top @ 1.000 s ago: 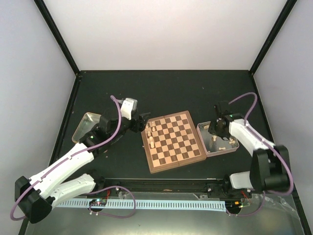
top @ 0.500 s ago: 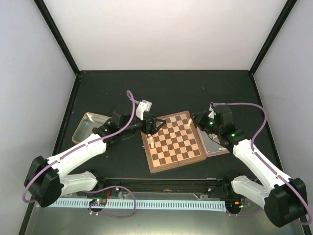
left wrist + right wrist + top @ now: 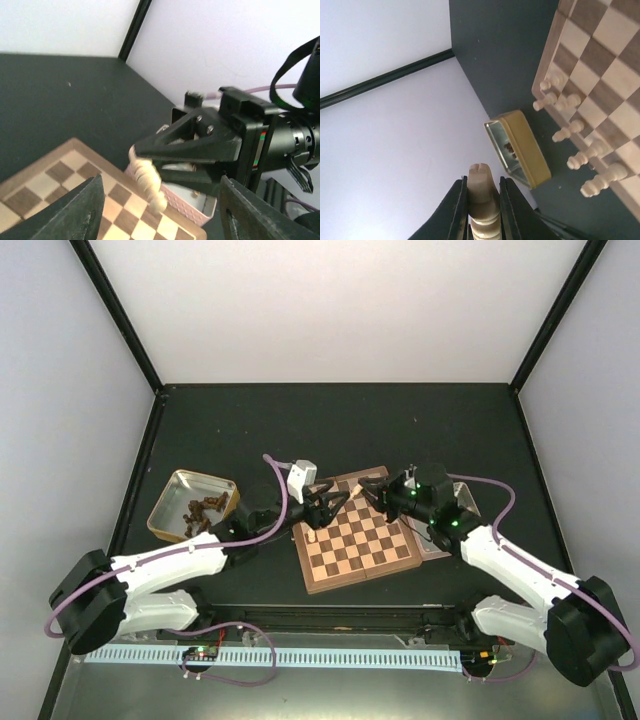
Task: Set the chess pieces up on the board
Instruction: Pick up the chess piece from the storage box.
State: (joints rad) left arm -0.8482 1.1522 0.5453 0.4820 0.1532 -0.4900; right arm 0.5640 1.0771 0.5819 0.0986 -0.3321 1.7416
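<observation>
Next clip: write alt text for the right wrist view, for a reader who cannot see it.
The right gripper is shut on a pale tan chess piece at the bottom of the frame. Beyond it, a row of pale pieces stands along the edge of the board, and a gold tin sits on the dark table nearby.

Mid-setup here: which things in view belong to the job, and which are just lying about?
Job: chessboard, pale pieces on it, held pale piece, dark pieces, gold tin holding those, clear tray.
Lying about: white cable strip.
</observation>
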